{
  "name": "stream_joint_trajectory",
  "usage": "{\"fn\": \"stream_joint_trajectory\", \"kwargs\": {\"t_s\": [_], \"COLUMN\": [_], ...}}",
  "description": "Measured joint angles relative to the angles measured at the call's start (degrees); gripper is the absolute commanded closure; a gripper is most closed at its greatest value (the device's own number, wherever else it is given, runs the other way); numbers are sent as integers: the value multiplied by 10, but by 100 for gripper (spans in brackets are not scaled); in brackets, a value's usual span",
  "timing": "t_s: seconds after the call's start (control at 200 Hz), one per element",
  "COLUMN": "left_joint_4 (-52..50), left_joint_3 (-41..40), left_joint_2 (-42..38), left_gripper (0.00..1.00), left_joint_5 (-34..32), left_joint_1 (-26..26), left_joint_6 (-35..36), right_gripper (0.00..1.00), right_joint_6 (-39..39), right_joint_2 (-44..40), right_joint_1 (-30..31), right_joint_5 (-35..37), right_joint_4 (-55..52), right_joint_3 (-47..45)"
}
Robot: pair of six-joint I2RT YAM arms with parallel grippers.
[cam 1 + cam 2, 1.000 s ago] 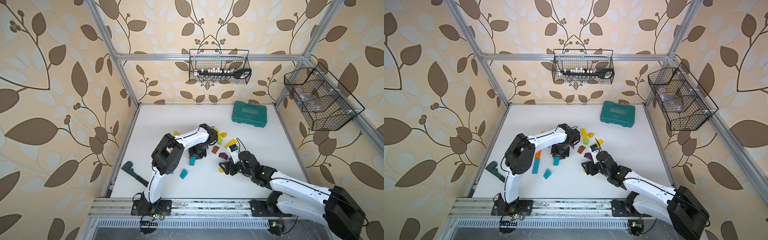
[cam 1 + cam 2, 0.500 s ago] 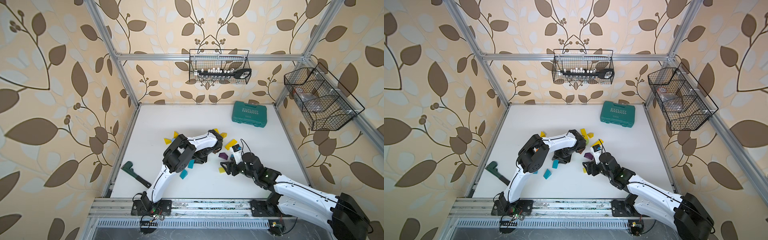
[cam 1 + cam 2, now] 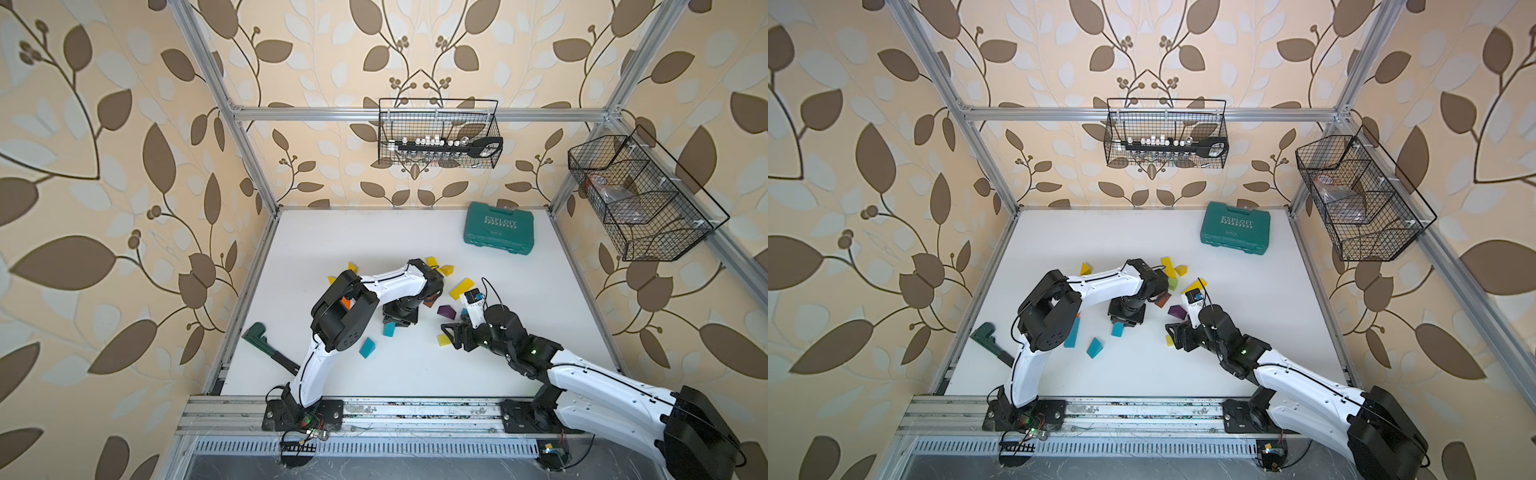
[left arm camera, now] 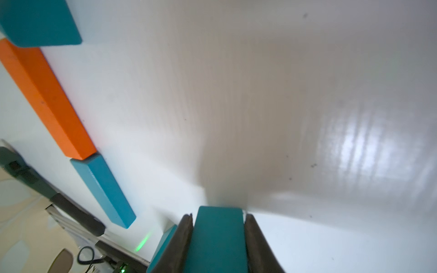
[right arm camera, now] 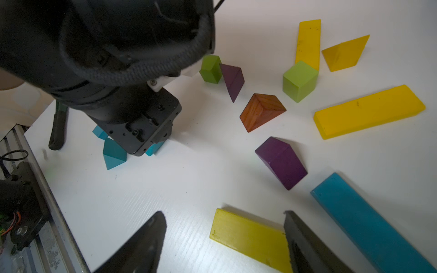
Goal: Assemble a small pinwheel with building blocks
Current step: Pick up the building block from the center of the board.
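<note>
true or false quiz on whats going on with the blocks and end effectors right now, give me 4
1. The left end effector is shut on a teal block. True.
2. The right end effector grips a purple wedge. False: it is open and empty, near a yellow block.
3. The teal case stands open. False: its lid is shut.
4. The orange bar touches a teal bar end to end. True.

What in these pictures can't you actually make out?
- Orange bar: in a top view, mostly hidden under the left arm's elbow.
- Teal block in the left gripper: left wrist view, lower end cut off by the edge.
- Contents of the back wire basket: too small to identify, both top views.
- Teal bar: right wrist view, runs off the edge.
</note>
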Motion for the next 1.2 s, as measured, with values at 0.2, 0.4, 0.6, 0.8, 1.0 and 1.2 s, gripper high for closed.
{"fn": "stream_joint_trajectory", "kwargs": {"t_s": [0.2,0.4,0.6,0.8,1.0,1.2], "left_joint_4": [153,375,546,637,677,684], "left_joint_3": [-126,-277,-348,-371,-371,-371], "left_joint_2": [-118,-298,-365,-378,-402,-402], "left_gripper": [96,93,90,89,86,85], "left_joint_5": [106,271,404,493,548,582], "left_joint_1": [38,123,158,159,159,159], "left_joint_6": [1,-42,-91,-115,-122,-130], "right_gripper": [18,18,18,19,24,34], "right_joint_6": [4,9,2,-33,-75,-97], "right_joint_2": [-5,67,145,162,169,177], "right_joint_1": [0,0,0,-3,-25,-30], "right_joint_5": [-31,-98,-130,-155,-185,-204], "right_joint_4": [0,64,94,122,128,132], "right_joint_3": [0,2,56,132,164,171]}}
